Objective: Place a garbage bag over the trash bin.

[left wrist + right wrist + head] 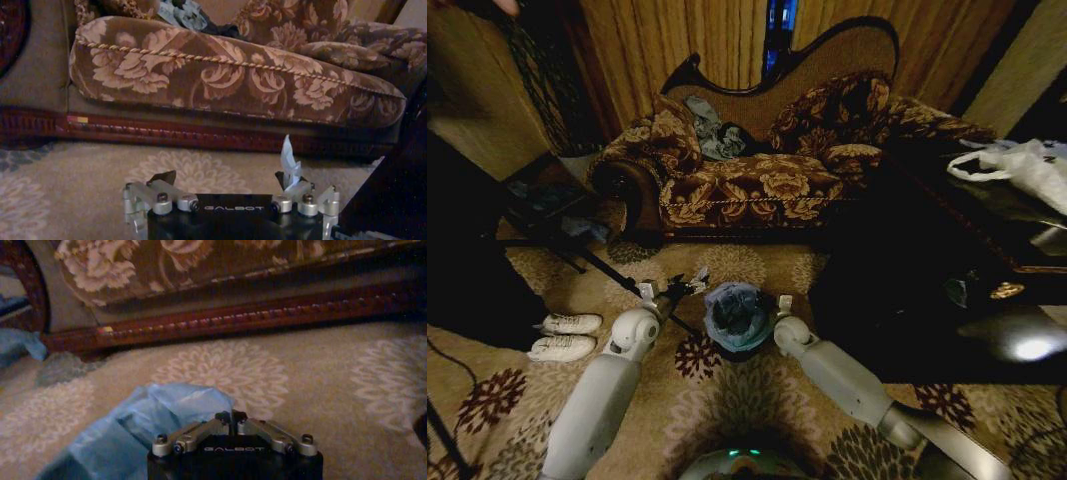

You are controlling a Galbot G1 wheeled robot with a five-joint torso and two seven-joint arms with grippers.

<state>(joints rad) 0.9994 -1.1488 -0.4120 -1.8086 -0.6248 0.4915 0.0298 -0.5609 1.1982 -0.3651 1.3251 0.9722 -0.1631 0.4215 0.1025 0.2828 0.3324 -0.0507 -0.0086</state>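
I am viewing the trash bin (738, 343) on the carpet (757, 395) directly ahead of the base, with the garbage bag (736, 311) bunched over its mouth and not yet spread down the sides. The left gripper (683, 287) is sitting just beside the bin's left side, fingers spread and holding nothing. The right gripper (784, 303) is just beside the bin's right side, fingers closed together at the bag's edge; I judge they are pinching the film.

To finish well, I am judging that each side must take the film at the rim and draw it outward and down evenly.

The sofa (757, 185) is standing well apart ahead, the dark table (927, 290) is near on the right, and the shoes (564, 336) are lying to the left. Open carpet surrounds the bin.
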